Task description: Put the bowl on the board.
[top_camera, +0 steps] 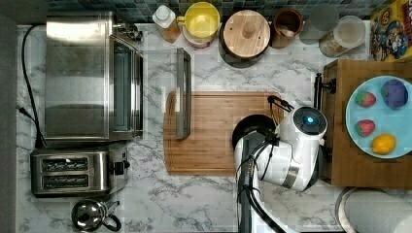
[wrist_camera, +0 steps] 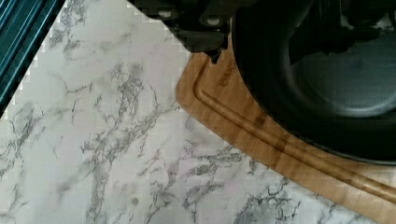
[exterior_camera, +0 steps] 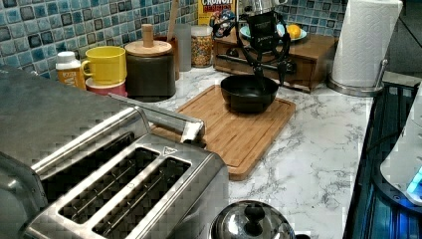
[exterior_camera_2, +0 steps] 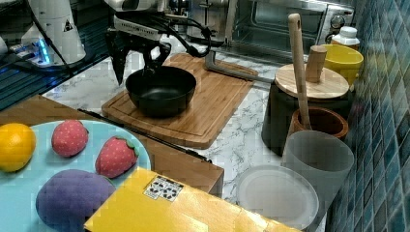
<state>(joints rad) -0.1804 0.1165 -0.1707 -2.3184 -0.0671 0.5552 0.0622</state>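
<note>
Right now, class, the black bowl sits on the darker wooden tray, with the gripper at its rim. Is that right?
Not quite. The right view shows the bowl on the light-brown cutting board, not the tray. The gripper is indeed at its rim.

Bowl [exterior_camera_2: 161, 89] on board [exterior_camera_2: 212, 108]

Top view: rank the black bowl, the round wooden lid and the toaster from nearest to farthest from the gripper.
1. Black bowl, on the board, right at the gripper.
2. Round wooden lid, by the back wall.
3. Toaster, at the top view's far left.
</note>
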